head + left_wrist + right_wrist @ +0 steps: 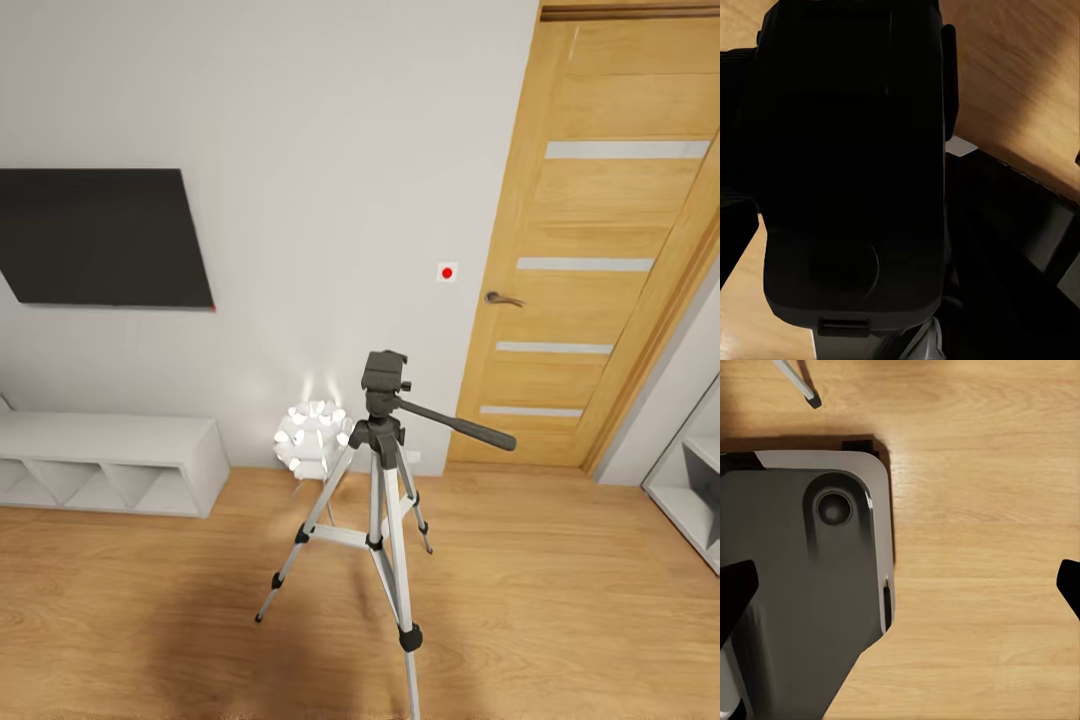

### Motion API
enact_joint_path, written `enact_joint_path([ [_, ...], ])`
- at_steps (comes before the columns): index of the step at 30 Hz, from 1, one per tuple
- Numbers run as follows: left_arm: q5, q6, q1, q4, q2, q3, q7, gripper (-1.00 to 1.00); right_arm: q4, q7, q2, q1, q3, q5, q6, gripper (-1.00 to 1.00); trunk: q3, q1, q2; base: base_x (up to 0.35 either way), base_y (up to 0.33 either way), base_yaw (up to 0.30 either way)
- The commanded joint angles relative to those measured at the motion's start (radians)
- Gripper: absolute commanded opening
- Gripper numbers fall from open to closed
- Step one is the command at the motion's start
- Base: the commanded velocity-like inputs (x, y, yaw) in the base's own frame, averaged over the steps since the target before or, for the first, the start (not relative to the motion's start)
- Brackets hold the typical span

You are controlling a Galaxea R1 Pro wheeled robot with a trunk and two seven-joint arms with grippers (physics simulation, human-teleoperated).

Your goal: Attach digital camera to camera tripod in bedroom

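Left side first: the digital camera (pixel 855 172) hangs black and boxy right in front of my left wrist lens, over the wood floor (pixel 1020 82). It's too dark to tell whether my left claw is clamped on it. My right claw (pixel 904 585) is spread wide and empty. The camera tripod (pixel 375 480) stands ahead, its head (pixel 384 372) bare. I'd judge the camera rigid, lightish and smooth-skinned (grip its flat sides, never the lens). The tripod looks tippy, so steady a leg. The cube shelves (pixel 110 460) have nothing in their cubbies.
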Motion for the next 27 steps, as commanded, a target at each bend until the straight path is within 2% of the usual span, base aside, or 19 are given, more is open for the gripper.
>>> enact_joint_path([
  [1,0.008,-0.001,-0.001,0.000,0.000,-0.008,-0.002,-1.00,0.003,0.002,-0.001,-0.002,-0.009,0.010,-0.004,1.00,-0.004,0.000,-0.002,0.000,0.000,0.000],
  [20,0.009,-0.001,-0.001,0.000,0.000,-0.008,-0.002,-1.00,0.003,0.002,-0.001,-0.001,-0.009,0.010,-0.004,1.00,-0.034,0.000,-0.002,0.000,0.000,0.000],
  [27,0.009,-0.001,-0.001,0.000,0.000,-0.008,-0.002,-1.00,0.003,0.003,-0.001,-0.002,-0.009,0.010,-0.006,1.00,-0.038,0.000,-0.002,0.000,0.000,0.000],
])
